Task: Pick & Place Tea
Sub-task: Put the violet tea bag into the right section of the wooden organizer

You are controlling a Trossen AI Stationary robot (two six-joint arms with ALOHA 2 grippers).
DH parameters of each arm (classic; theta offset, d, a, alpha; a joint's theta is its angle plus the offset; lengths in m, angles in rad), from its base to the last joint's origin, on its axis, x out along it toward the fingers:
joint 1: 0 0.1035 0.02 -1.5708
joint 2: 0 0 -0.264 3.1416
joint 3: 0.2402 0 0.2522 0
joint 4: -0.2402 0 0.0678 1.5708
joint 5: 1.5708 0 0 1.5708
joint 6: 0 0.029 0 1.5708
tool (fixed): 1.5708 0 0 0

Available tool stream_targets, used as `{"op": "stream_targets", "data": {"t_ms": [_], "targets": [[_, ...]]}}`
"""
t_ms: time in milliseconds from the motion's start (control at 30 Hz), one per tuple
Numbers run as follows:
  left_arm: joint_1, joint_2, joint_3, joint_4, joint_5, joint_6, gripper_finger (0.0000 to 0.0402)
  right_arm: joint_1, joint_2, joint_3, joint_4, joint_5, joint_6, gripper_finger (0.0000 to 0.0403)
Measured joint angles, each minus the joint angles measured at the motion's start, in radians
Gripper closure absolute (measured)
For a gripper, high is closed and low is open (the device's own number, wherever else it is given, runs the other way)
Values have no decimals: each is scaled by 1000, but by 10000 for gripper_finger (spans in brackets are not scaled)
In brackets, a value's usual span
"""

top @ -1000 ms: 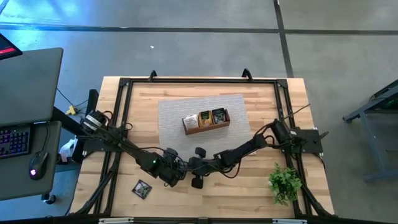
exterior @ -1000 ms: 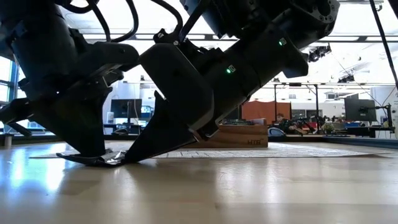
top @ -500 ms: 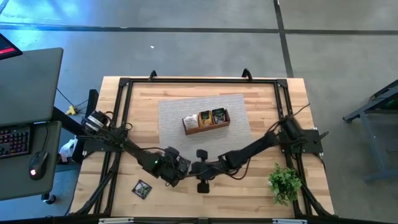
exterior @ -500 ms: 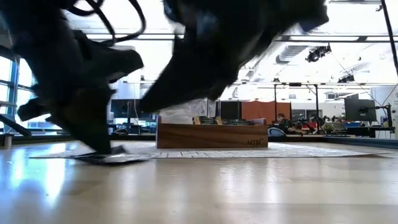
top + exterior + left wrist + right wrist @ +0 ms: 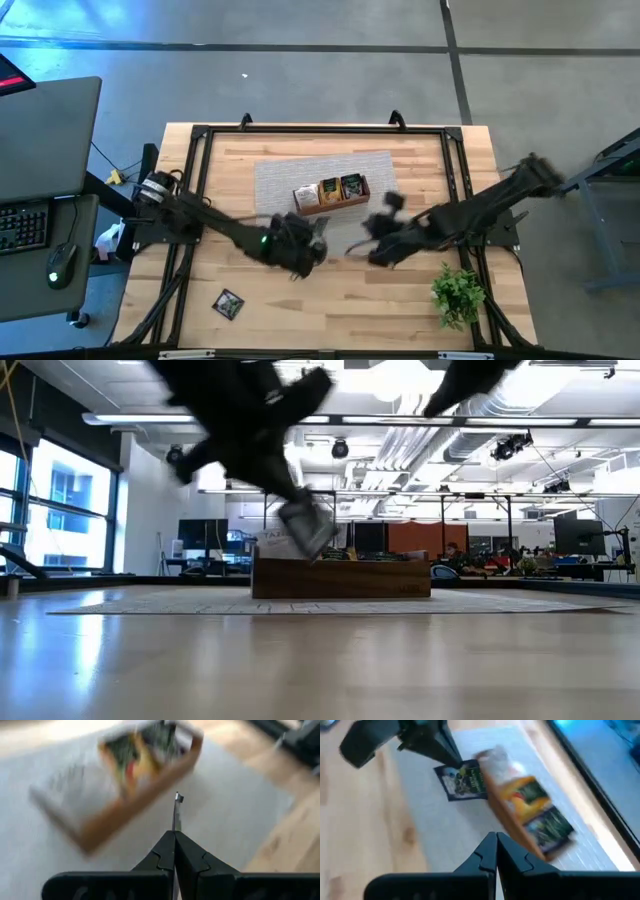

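My left gripper [image 5: 312, 240] is shut on a dark grey-green tea sachet [image 5: 462, 780], held in the air over the near edge of the grey mat [image 5: 280, 175]. The sachet also shows in the low view [image 5: 308, 525]. Just beyond stands the brown wooden tray [image 5: 332, 192] with several sachets standing in its compartments. My right gripper [image 5: 496, 840] is shut and empty, raised to the right of the left one [image 5: 358, 246]. Another dark sachet [image 5: 228, 302] lies flat on the table at the near left. My left gripper pinches the sachet between its two fingers at one edge, near a corner [image 5: 445, 770]. In its own wrist view the sachet shows edge-on [image 5: 176, 812], sticking out past the fingertips. The sachet hangs tilted below the fingers, clear of the table and mat.
A small green plant [image 5: 458, 293] stands at the table's near right corner. A black frame runs round the table's edges [image 5: 200, 135]. Bare wood [image 5: 330, 300] lies between the mat and the near edge.
Both grippers were down together at a sachet on the wood near the table's front. My left gripper has risen with the sachet, lifting it clear, and gone toward the tray. My right gripper has risen and drawn back toward the table's right edge.
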Motion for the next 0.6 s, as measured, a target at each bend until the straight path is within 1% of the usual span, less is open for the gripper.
{"op": "stream_targets", "data": {"t_ms": [33, 100, 167, 267, 333, 400, 533, 600], "targets": [[30, 0, 13, 35, 2, 59, 401, -1, -51, -49, 12, 16, 30, 401], [89, -1, 32, 143, 27, 197, 401, 0, -151, -160, 52, 15, 79, 401], [149, -1, 37, 278, 87, 321, 401, 1, -242, -282, 120, 18, 131, 402], [238, 36, 40, 481, 190, 450, 401, 0, -353, -447, 269, 57, 163, 401], [290, 59, 36, 537, 230, 498, 401, -1, -402, -539, 357, 47, 143, 400], [333, 90, 39, 601, 239, 531, 401, 1, -445, -607, 445, 33, 109, 399], [385, 146, 35, 613, 228, 547, 401, -9, -505, -684, 541, 23, 29, 401], [394, 191, 47, 678, 221, 561, 401, -13, -528, -703, 559, 22, 9, 401]]}}
